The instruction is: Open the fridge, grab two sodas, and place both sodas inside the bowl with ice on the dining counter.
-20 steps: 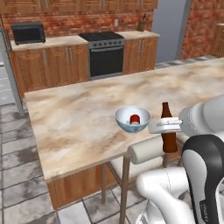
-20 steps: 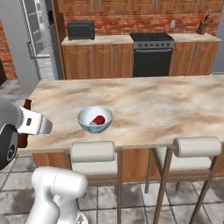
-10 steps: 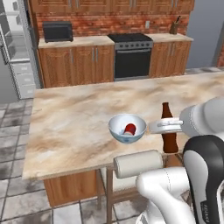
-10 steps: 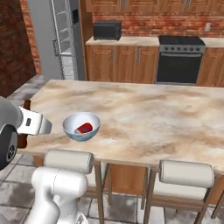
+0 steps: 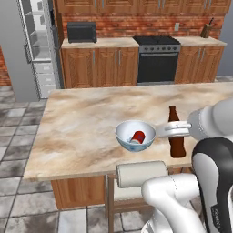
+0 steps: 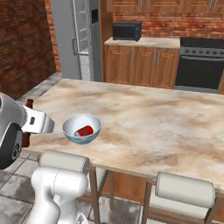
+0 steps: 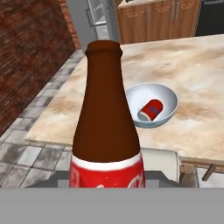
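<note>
While the white claw (image 5: 172, 130) at right of the left base frame grips an upright slim dark-brown cola bottle (image 5: 175, 135), a short red can (image 5: 138, 137) lies on its side inside the pale blue round bowl (image 5: 124, 137), mid-frame on the beige marbled stone surface (image 5: 86, 123).

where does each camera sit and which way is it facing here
Left base view: behind the arm's left, facing the dining counter; white arm lower right, end effector on the cola bottle.
Right base view: behind its right, same counter; arm lower left.
Hand view: on the hand, looking past the bottle at the bowl.
All share the bowl holding the red can, with the fridge behind.
</note>
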{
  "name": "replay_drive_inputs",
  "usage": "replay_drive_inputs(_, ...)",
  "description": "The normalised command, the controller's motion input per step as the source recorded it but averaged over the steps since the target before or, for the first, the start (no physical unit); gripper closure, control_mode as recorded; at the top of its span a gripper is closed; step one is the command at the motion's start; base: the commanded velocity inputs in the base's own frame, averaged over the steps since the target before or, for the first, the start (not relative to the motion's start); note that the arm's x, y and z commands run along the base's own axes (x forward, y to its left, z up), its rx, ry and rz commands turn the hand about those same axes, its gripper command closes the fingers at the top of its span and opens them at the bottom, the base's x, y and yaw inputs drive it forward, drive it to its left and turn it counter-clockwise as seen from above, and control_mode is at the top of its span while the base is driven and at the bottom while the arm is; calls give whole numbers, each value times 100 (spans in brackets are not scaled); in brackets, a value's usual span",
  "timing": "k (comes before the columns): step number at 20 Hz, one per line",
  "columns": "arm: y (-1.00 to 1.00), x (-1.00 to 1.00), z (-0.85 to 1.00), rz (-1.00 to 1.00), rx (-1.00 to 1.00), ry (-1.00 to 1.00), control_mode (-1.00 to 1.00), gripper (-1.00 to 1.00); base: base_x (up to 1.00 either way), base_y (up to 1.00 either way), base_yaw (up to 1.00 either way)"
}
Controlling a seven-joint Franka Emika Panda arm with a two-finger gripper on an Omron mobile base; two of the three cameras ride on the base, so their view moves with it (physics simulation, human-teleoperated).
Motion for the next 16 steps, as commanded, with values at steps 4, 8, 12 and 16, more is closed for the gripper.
replay_drive_inputs(4, -52, 100, 0, 17, 9, 18, -100, 100, 0, 0, 0)
replay_drive_inputs(8, -54, 100, -2, 15, 7, 31, -100, 100, 0, 0, 0)
replay_drive_inputs(12, -24, 100, -10, 13, 0, 36, -100, 100, 0, 0, 0)
replay_drive_inputs(16, 0, 85, -31, 11, -14, 36, -100, 100, 0, 0, 0)
